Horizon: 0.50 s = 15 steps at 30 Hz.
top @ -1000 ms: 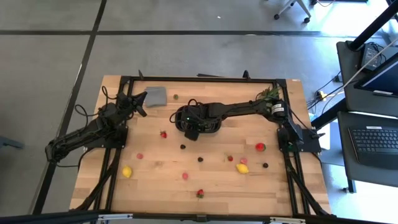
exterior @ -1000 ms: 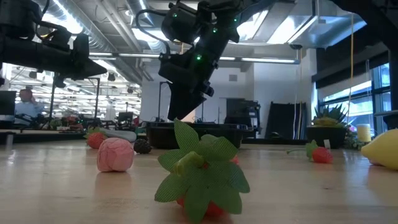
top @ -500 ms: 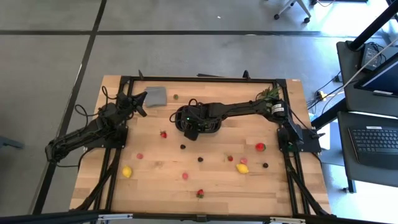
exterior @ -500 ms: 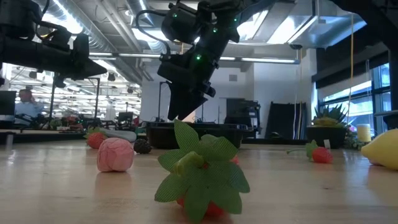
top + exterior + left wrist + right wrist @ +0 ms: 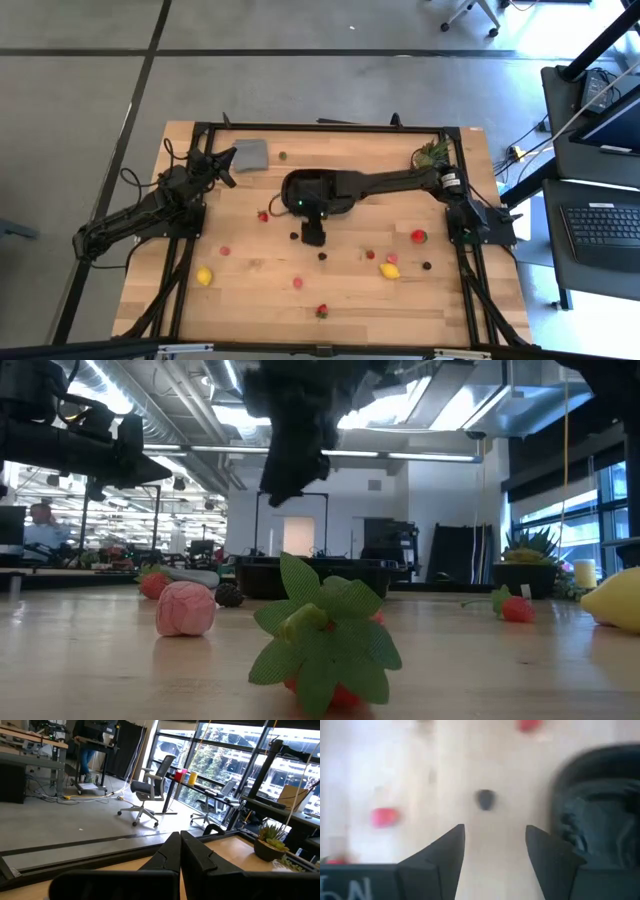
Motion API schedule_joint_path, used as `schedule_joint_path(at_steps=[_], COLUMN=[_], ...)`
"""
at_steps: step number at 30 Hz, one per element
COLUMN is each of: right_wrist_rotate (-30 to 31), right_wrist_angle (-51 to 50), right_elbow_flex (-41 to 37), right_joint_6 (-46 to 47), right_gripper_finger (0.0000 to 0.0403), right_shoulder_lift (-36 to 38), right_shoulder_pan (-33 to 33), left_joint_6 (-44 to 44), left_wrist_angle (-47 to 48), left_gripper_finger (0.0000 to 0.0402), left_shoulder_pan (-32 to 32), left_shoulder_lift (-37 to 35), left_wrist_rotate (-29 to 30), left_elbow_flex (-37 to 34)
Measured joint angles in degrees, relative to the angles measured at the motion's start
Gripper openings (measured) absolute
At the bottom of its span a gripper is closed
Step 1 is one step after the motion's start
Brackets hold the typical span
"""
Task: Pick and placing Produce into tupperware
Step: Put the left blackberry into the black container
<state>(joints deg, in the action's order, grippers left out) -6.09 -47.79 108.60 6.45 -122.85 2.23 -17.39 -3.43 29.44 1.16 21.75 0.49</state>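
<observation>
High view: a wooden table (image 5: 260, 290) stands on a grey floor. The black tray (image 5: 335, 190) lies near the table's middle. The right gripper (image 5: 312, 236) hangs just off the tray's edge, beside a dark berry (image 5: 294, 236). A red strawberry (image 5: 263, 215) lies close by; a lemon (image 5: 390, 270) and other pieces lie scattered apart. The left gripper (image 5: 226, 166) sits beside a flat grey piece (image 5: 250, 154).

Low view: a leafy strawberry (image 5: 325, 635) and pink fruit (image 5: 186, 608) lie nearest.

Left wrist view: the left fingers (image 5: 172, 852) are pressed together, holding nothing.

Right wrist view: the right fingers (image 5: 449, 847) are half open and empty; the dark berry (image 5: 485, 799) lies ahead between them, the tray (image 5: 600, 805) beyond 1 finger.
</observation>
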Motion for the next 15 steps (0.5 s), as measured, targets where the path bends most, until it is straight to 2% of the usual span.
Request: schedule_joint_path(at_steps=[8,15], right_wrist_rotate=[1.67,2.54], right_wrist_angle=[-1.9,2.94], right_elbow_flex=[-3.17,-12.6], right_joint_6=[-3.03,3.46], right_gripper_finger=[0.0211,0.0211], right_shoulder_lift=[-0.03,-0.19], right_shoulder_pan=[7.22,10.79], left_joint_6=[0.0,0.0], left_wrist_angle=[0.0,0.01], left_gripper_finger=[0.0,0.0], left_shoulder_pan=[-0.01,-0.01], left_shoulder_lift=[0.01,0.01], left_wrist_rotate=[-0.01,0.01], left_elbow_flex=[0.0,0.01])
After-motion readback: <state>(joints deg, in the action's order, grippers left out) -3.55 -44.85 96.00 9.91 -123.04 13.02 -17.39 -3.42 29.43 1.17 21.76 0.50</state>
